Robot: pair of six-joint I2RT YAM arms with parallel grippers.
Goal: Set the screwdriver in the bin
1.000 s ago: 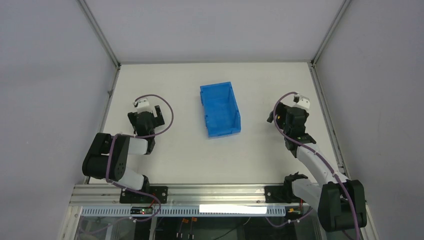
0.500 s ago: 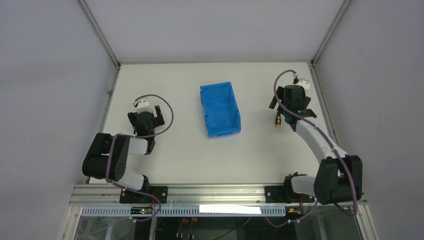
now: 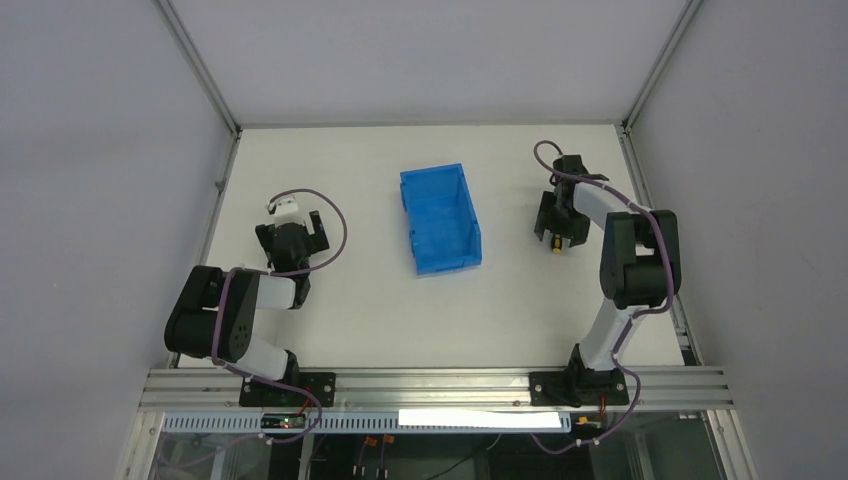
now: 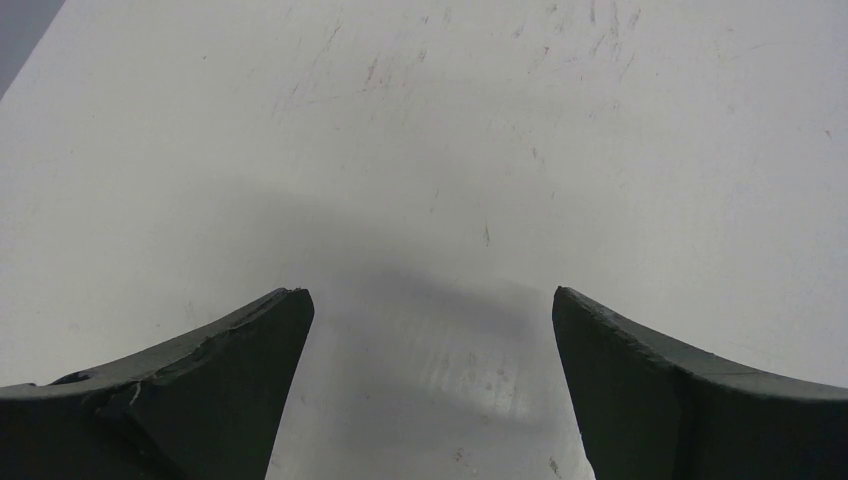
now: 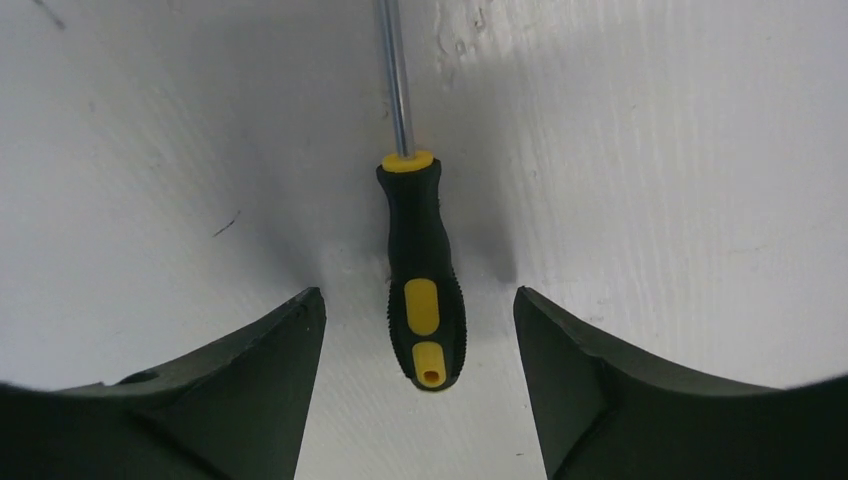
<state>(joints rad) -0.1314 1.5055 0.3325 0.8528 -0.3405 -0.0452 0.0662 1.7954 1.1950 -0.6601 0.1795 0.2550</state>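
Note:
The screwdriver point(image 5: 420, 270), black handle with yellow inserts and a thin metal shaft, lies flat on the white table to the right of the bin; only its yellow butt end point(image 3: 556, 244) shows in the top view. My right gripper point(image 5: 418, 298) is down over it, open, a finger on each side of the handle's butt end with a gap on both sides. In the top view that right gripper point(image 3: 556, 222) hides most of the tool. The blue bin point(image 3: 475, 232) stands mid-table, nothing inside. My left gripper point(image 3: 300, 230) rests open at the left, over bare table point(image 4: 430, 300).
Metal frame rails point(image 3: 650, 200) border the table on the left, right and far sides. The right arm's purple cable point(image 3: 545, 160) loops just beyond its wrist. The bin's right wall is about a hand's width left of the screwdriver.
The right arm swung away from its base toward the far side, then came down over the screwdriver, folding upright. Its jaws have narrowed a little. The left arm and bin stayed still.

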